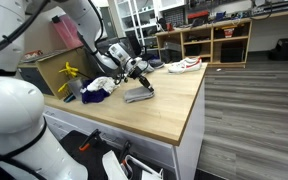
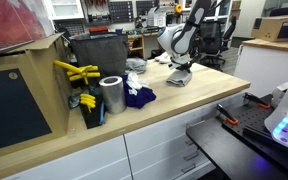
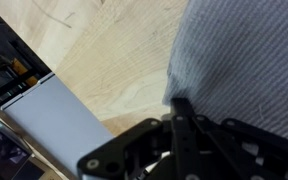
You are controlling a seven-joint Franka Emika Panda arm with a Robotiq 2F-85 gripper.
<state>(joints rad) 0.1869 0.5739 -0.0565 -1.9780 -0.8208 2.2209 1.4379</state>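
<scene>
The gripper [image 1: 144,84] was seen low over the bench [image 1: 174,112], jaws clamped fully together. The grey cloth [image 1: 136,96] was pinched at its edge, directly beneath the fingertips [image 3: 180,108], spread near the bench's middle.

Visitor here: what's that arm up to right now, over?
Gripper shut, tips at edge of gray cloth. Cloth lies on wooden counter. Blue cloth and metal can off aside, nothing blocking.

Bare counter [image 1: 174,105] lies open; blue cloth [image 1: 97,92] lies apart from grey cloth [image 1: 137,95].
</scene>
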